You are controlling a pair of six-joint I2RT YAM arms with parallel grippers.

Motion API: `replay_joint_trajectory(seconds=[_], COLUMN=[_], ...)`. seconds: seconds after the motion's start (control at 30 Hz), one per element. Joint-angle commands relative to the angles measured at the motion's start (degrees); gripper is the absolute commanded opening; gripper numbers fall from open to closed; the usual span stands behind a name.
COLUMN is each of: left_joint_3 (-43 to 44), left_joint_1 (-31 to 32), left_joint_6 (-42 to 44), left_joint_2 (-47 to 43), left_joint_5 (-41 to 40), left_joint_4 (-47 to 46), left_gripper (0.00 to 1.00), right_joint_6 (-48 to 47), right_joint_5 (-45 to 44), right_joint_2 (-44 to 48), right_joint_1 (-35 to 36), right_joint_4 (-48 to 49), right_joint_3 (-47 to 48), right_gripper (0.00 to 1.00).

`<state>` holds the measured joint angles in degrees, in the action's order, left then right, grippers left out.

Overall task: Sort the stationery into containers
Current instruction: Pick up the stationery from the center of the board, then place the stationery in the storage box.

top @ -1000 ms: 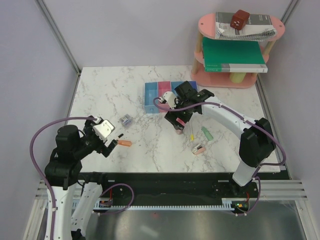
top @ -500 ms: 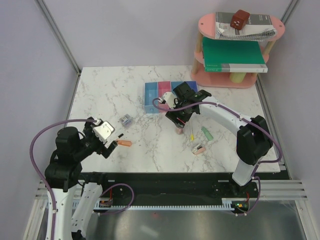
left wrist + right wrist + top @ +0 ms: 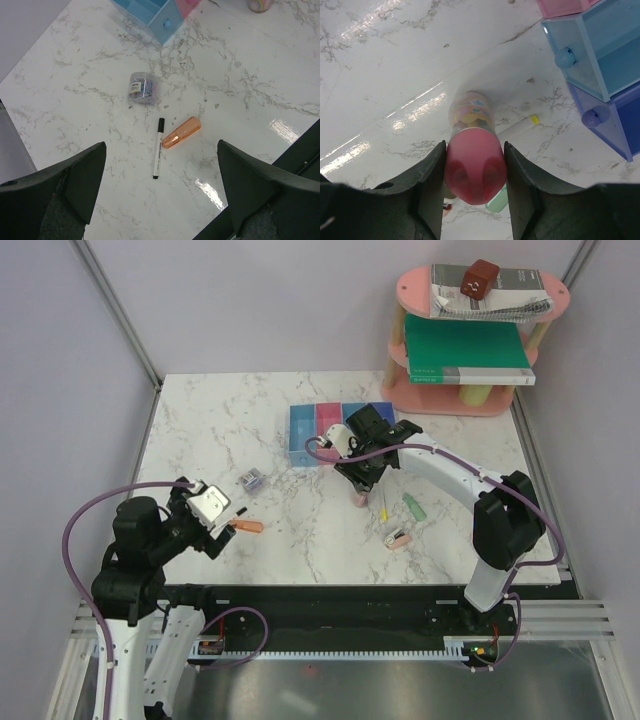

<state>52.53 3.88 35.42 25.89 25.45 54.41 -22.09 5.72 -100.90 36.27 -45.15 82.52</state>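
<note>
In the right wrist view my right gripper (image 3: 474, 148) is shut on the pink cylinder (image 3: 475, 167), both fingers pressed to its sides as it stands on the marble. From above, that gripper (image 3: 357, 488) is just in front of the containers (image 3: 330, 422). Close by the cylinder lie the thin yellow pen (image 3: 383, 506), the green cap-shaped piece (image 3: 413, 506) and the peach clip (image 3: 397, 538). My left gripper (image 3: 161, 145) hangs open above the orange stick (image 3: 181, 139) and the black-capped pen (image 3: 157, 148), touching neither.
A clear tub of clips (image 3: 251, 480) sits left of centre. The pink three-tier shelf (image 3: 470, 400) with a green book (image 3: 465, 350) and a newspaper stands at the back right. The light blue and dark blue bins (image 3: 600, 55) are right beside the right gripper.
The right gripper's fingers have closed in on the pink cylinder. The left arm has sunk slightly towards the near edge and stays open.
</note>
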Motion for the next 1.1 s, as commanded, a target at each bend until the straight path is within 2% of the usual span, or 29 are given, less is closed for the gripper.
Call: replay_joint_trajectory(seconds=[0.0, 0.13, 0.4, 0.73, 1.07], left_joint_3=[-0.33, -0.59, -0.76, -0.86, -0.24], left_joint_1=[-0.10, -0.10, -0.10, -0.10, -0.10], left_joint_6=[0.53, 0.44, 0.18, 0.35, 0.62], left_joint_2=[-1.02, -1.46, -1.89, -2.86, -2.07], left_joint_5=[-0.84, -0.76, -0.67, -1.11, -1.90], left_joint_4=[0.52, 0.43, 0.52, 1.13, 1.49], left_gripper=[0.99, 0.99, 0.99, 0.99, 0.99], right_joint_6=[0.64, 0.03, -0.94, -0.94, -1.99], right_joint_5=[-0.09, -1.14, -4.39, -7.03, -7.65], right_joint_2=[0.27, 0.18, 0.36, -1.66, -7.64], right_joint_1=[0.20, 0.20, -0.59, -8.14, -11.57], right_joint_4=[-2.05, -4.42, -6.80, -0.56, 2.16], right_joint_3=[2.11, 7.46, 16.52, 23.11, 26.55], right_gripper=[0.07, 0.03, 0.02, 0.01, 0.01])
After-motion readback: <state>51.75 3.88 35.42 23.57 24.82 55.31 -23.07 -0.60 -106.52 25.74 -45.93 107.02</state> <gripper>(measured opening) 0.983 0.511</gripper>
